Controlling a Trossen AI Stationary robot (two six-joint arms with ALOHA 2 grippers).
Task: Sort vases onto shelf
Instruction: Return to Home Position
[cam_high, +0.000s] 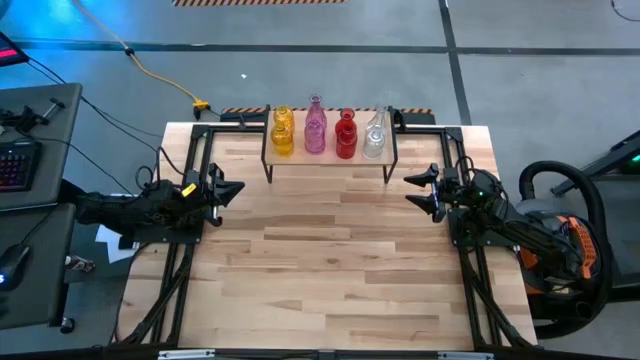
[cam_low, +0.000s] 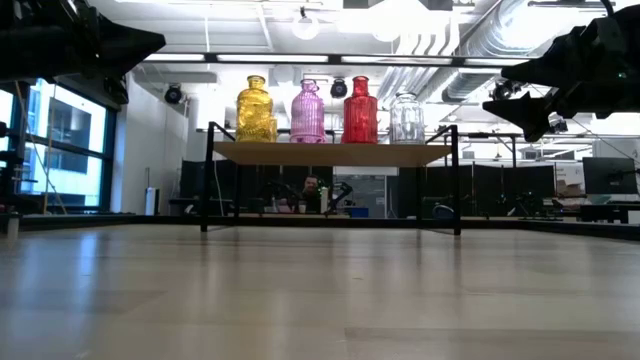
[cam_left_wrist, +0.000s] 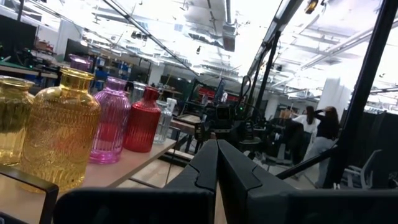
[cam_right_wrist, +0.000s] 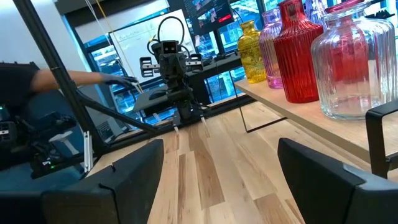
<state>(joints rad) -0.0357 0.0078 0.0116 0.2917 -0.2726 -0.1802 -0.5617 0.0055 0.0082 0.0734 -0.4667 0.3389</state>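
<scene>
1. The table (cam_high: 330, 270) spreads between the two claws; I judge it the safe zone to retreat over.
2. The shelf (cam_high: 330, 157) stands ahead of both claws and between them, apart from each. Draw each arm back from it, never across.
3. The vases (cam_high: 315, 130) all stand on the shelf, paired by colour, and need no touching.
4. The left claw (cam_high: 236, 189) is clenched and empty; the right claw (cam_high: 415, 191) is released and empty.

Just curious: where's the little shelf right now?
High view: the shelf stands centred at the far edge of the table, with vases lined up on top.
</scene>
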